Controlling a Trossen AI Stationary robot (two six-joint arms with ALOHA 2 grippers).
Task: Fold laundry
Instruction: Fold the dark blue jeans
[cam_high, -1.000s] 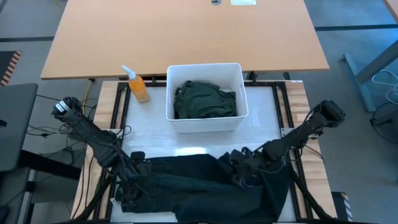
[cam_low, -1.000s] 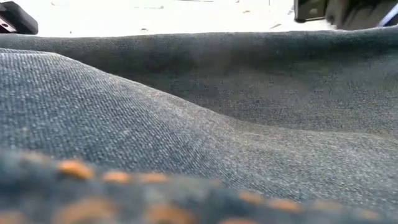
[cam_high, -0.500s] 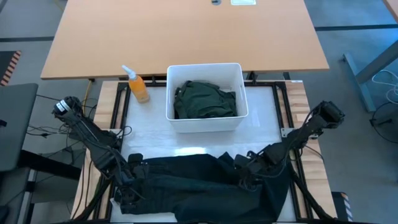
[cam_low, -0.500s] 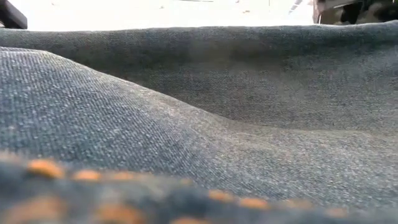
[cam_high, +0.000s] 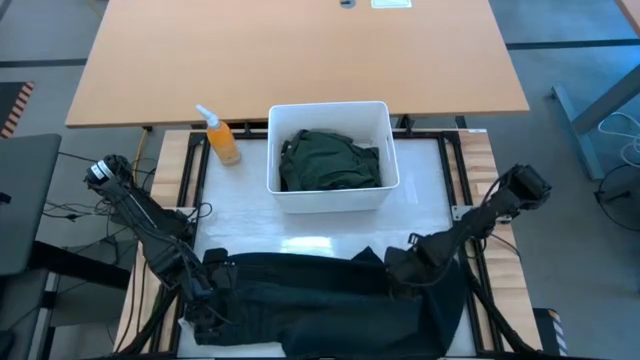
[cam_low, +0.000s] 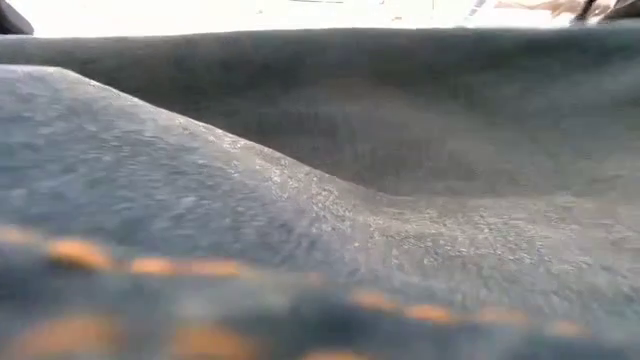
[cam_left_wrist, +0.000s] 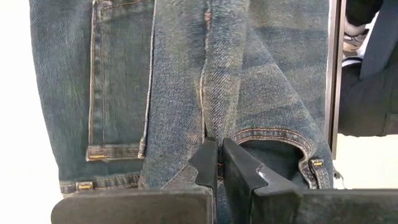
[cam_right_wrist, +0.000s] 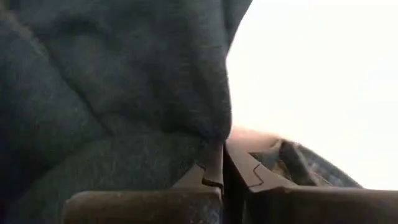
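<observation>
The laundry in play is a pair of dark denim trousers (cam_high: 320, 300), spread across the near part of the table and filling the low view (cam_low: 320, 150). My left gripper (cam_high: 203, 290) is shut on their left end, where a back pocket (cam_left_wrist: 121, 81) and the waistband show. My right gripper (cam_high: 398, 268) is shut on the cloth at the trousers' far edge, right of the middle. A dark green garment (cam_high: 330, 160) lies bunched in the white bin (cam_high: 272, 150). My left gripper pinches the trousers' waistband (cam_left_wrist: 211, 138) between its two fingers, where the side seam meets it. The fingers lie along the seam. The trousers rest on the table beyond the fingers. My right gripper pinches a hanging fold of the denim (cam_right_wrist: 214, 140) between its two fingers. One layer or several, I cannot tell. The cloth bulges above the fingers, and the rest of the trousers lies on the table.
The white bin stands at the table's far middle. An orange spray bottle (cam_high: 220, 135) stands to its left. White table surface (cam_high: 300, 225) shows between the bin and the trousers. A wooden table (cam_high: 300, 50) lies beyond.
My right gripper has moved a little toward the table's right edge and has shut on the trousers' far edge. The hump of cloth beside it has flattened. My left gripper has shifted slightly toward the left edge, still shut on the waistband.
</observation>
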